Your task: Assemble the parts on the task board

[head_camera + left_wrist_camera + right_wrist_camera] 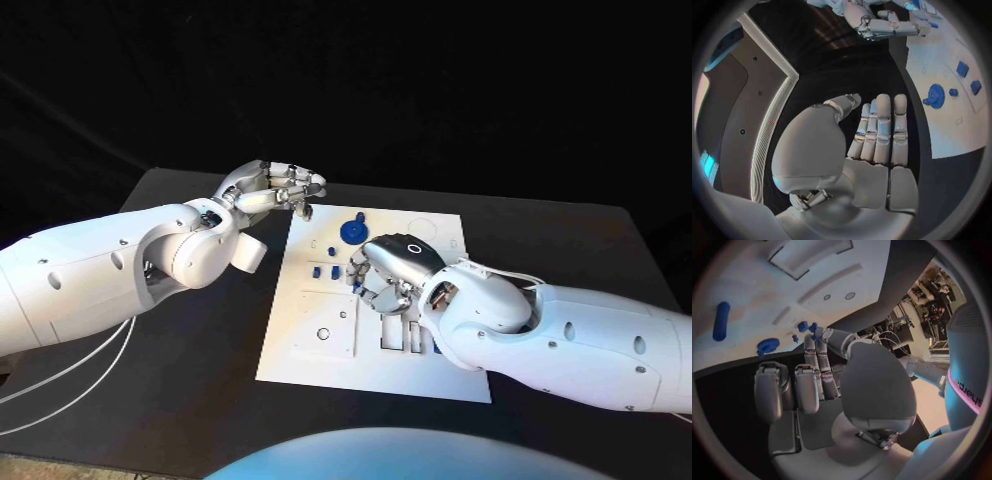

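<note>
The white task board (310,350) lies in the middle of the black table. A round blue part (352,232) stands near its far edge, and small blue parts (326,269) sit in a row below it. My right hand (389,272) hangs well above the board's middle, fingers pointing down beside another blue part (356,287). In the right wrist view its thumb and fingertips (819,335) meet right by the small blue parts (804,326); whether they pinch one is hidden. My left hand (274,190) hovers off the board's far left corner, its fingers (879,130) stretched out, holding nothing.
The board has a square recess (326,336) at its left and slotted cutouts (398,330) near my right wrist. A longer blue part (720,320) lies on the board. Bare black table (173,400) surrounds the board on all sides.
</note>
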### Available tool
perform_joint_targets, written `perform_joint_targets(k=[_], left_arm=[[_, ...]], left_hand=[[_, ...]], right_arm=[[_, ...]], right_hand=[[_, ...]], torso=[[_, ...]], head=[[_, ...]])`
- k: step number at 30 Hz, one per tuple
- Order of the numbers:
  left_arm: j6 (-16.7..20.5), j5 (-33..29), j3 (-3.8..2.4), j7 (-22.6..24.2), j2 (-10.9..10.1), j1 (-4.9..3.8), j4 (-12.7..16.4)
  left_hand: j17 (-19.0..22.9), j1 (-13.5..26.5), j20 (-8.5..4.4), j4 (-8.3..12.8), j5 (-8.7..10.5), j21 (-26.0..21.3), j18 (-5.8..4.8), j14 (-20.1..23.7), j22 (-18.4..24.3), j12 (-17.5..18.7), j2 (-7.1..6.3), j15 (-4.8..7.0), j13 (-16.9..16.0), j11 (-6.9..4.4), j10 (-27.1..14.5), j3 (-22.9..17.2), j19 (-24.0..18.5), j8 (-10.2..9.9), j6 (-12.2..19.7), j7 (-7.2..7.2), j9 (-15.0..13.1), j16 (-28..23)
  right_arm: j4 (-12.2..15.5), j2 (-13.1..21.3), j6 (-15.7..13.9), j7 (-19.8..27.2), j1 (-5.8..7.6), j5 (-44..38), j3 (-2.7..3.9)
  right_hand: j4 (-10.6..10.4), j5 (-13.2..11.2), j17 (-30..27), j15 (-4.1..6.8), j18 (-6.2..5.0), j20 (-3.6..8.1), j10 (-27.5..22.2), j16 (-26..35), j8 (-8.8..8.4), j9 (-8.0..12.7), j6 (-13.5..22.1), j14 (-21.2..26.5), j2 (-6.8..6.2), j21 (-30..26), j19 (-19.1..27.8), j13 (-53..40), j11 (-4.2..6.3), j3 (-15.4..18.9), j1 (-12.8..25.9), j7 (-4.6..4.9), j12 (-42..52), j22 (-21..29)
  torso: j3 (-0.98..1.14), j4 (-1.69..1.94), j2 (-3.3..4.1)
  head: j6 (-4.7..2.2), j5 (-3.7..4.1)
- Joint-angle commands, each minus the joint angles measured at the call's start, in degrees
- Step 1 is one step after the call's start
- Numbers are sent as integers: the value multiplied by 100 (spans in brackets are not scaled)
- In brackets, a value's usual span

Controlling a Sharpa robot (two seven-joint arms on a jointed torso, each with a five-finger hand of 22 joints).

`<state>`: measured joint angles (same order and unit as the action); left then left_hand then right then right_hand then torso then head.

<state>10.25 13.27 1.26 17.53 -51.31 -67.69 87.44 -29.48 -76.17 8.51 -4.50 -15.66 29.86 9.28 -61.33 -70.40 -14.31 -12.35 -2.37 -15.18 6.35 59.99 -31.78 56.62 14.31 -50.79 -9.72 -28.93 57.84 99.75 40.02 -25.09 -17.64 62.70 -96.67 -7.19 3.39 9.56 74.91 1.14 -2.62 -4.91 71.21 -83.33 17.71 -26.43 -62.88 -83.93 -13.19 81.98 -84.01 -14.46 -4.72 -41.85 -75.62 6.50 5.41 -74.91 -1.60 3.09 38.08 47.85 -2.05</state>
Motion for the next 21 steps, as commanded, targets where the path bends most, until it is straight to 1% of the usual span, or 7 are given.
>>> perform_joint_targets(k=[1, 3, 5, 10, 14, 16, 21], left_arm=[[-68, -25, -6, 55, 43, -3, 7], [-69, -26, -6, 55, 59, -3, 5], [-73, -26, -6, 54, 74, -3, 3], [-80, -27, -6, 50, 99, -3, -6], [-88, -27, -5, 47, 109, -3, -10], [-93, -27, -5, 44, 114, -3, -14], [-104, -27, -5, 35, 120, -3, -15]], left_hand=[[9, -47, -10, 20, 9, -19, 102, 5, 8, -14, 13, 1, 5, 11, -42, 4, 28, 30, 21, 1, -10, -20], [9, -47, -10, 20, 9, -19, 102, 5, 8, -14, 13, 1, 5, 11, -42, 4, 28, 30, 21, 1, -10, -20], [10, -46, -9, 21, 9, -21, 101, 6, 8, -14, 13, 0, 6, 12, -44, 5, 29, 33, 20, 1, -11, -22], [10, -46, -9, 21, 9, -21, 101, 6, 8, -14, 13, 0, 6, 12, -44, 5, 29, 33, 20, 1, -11, -22], [10, -46, -9, 21, 9, -21, 101, 6, 8, -14, 13, 0, 6, 12, -44, 5, 29, 33, 20, 1, -11, -22], [10, -45, -9, 22, 9, -24, 101, 7, 8, -16, 12, -1, 6, 12, -46, 7, 30, 36, 21, 0, -12, -24], [10, -45, -9, 22, 9, -24, 101, 7, 8, -16, 12, -1, 6, 12, -46, 7, 30, 36, 21, 0, -12, -24]], right_arm=[[-92, -128, 53, 136, -122, -26, -7], [-147, -192, 59, 151, -187, -27, -12], [-196, -247, 66, 165, -249, -34, -18], [-288, -334, 66, 191, -349, -43, -26], [-329, -369, 66, 203, -394, -45, -28], [-350, -384, 69, 209, -412, -46, -29], [-387, -393, 76, 215, -435, -46, -31]], right_hand=[[6, 30, 173, 26, 89, 28, 175, 18, -6, -8, 16, -322, 10, -15, -256, -12, 187, 26, 58, 8, 20, -1283], [3, 38, 164, 22, 87, 27, 165, 23, -12, -13, 26, -320, 13, -27, -250, -14, 181, 29, 70, 13, 7, -1279], [3, 40, 162, 21, 87, 26, 160, 24, -14, -14, 30, -320, 13, -25, -251, -14, 179, 30, 74, 14, 2, -1280], [3, 40, 162, 21, 87, 26, 160, 24, -14, -14, 30, -320, 13, -25, -251, -14, 179, 30, 74, 14, 2, -1280], [3, 40, 162, 21, 87, 26, 160, 24, -14, -14, 30, -320, 13, -25, -251, -14, 179, 30, 74, 14, 2, -1280], [4, 45, 163, 18, 87, 24, 152, 23, -20, -18, 40, -321, 17, -27, -249, -16, 176, 31, 80, 17, -10, -1279], [4, 45, 163, 18, 87, 24, 152, 23, -20, -18, 40, -321, 17, -27, -249, -16, 176, 31, 80, 17, -10, -1279]], torso=[[0, 4, 0], [-2, 4, -3], [0, 1, -3], [5, -3, 1], [5, 0, 5], [5, -3, 5], [5, -5, 8]], head=[[28, -90], [45, -125], [49, -161], [78, -245], [104, -298], [127, -337], [156, -370]])
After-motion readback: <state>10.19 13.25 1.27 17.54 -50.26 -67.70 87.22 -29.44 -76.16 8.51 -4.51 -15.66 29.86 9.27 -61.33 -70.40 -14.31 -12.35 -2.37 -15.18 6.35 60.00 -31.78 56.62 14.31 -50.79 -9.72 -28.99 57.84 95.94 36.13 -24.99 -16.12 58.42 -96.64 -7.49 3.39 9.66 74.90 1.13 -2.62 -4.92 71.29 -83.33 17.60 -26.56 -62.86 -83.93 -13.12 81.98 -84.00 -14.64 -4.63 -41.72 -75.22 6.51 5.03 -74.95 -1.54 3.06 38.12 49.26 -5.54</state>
